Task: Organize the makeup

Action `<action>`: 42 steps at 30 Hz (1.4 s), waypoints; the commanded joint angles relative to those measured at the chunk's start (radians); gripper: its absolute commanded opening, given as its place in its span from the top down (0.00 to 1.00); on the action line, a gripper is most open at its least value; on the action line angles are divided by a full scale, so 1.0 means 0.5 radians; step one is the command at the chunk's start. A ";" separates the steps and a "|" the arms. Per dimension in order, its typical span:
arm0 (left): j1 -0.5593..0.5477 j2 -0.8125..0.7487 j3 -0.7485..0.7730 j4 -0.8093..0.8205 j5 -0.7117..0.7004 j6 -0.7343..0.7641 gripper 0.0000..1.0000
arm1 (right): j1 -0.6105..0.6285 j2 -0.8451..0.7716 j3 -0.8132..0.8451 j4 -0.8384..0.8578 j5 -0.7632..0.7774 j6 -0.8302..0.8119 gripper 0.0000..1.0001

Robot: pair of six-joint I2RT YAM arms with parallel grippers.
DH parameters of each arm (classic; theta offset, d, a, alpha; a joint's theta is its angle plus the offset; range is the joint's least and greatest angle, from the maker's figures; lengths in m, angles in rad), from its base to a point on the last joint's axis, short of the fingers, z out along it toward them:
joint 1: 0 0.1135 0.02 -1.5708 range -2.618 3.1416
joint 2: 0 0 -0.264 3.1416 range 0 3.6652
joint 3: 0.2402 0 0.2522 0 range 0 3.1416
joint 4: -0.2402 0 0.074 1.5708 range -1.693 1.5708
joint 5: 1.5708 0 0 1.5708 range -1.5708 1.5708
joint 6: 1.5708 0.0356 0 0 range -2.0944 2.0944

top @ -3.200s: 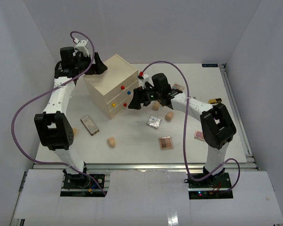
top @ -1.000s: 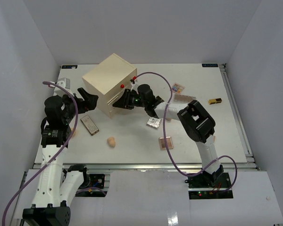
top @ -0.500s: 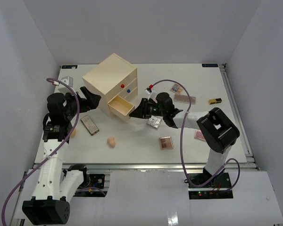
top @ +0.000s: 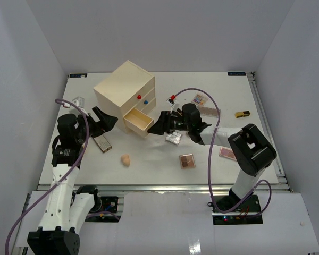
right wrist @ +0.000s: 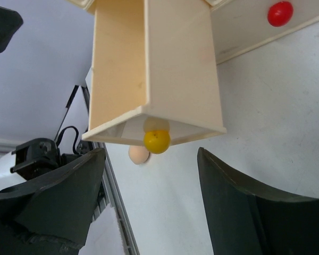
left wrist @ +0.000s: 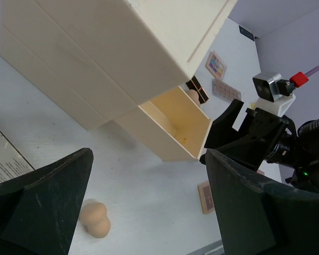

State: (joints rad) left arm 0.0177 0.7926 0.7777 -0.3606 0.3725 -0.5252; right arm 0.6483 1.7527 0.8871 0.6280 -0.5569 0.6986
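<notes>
"What's the right gripper point(top: 155, 126) doing?"

"It's hovering at the open middle-row drawer point(top: 138, 119) of the chest point(top: 125, 85). Its jaws are standing wide on either side of the yellow knob point(right wrist: 157, 141), not touching it."

"And the left gripper point(top: 107, 123)?"

"It's hanging wide apart beside the chest, holding nothing."

"The makeup?"

"It's lying about the table point(top: 248, 99): a peach sponge point(top: 126, 159) near the front, silver palette point(top: 174, 138) and brown palette point(top: 187, 161) under the right arm, lipstick point(top: 242, 113) far right."

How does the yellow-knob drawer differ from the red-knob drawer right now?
The yellow-knob drawer is pulled out; the red-knob drawer sits shut in the chest. The open right fingers stand either side of the yellow knob, apart from it; none are by the red knob. Both are cream wood with round knobs.
</notes>
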 commanded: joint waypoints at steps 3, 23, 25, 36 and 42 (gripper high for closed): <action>-0.002 -0.204 -0.074 -0.122 0.220 -0.140 0.02 | -0.124 -0.234 -0.007 -0.129 -0.248 -0.280 0.22; -1.496 0.159 -0.301 -0.634 -1.136 -0.843 0.02 | -0.860 -1.214 -0.105 -1.389 -1.105 -1.911 0.14; -1.647 0.322 -0.230 -0.733 -1.360 -0.921 0.02 | -0.948 -1.217 -0.133 -1.381 -1.254 -1.898 0.14; -1.701 0.443 -0.253 -0.909 -1.948 -1.308 0.16 | -0.990 -1.296 -0.197 -1.313 -1.313 -1.876 0.14; -1.701 0.694 -0.275 -0.775 -1.998 -1.324 0.27 | -0.990 -1.269 -0.210 -1.302 -1.316 -1.858 0.14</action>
State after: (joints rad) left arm -0.8288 1.0812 0.6460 -0.7944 -0.5590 -1.1486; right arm 0.1574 1.1191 0.7884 -0.0519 -1.1882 -0.2344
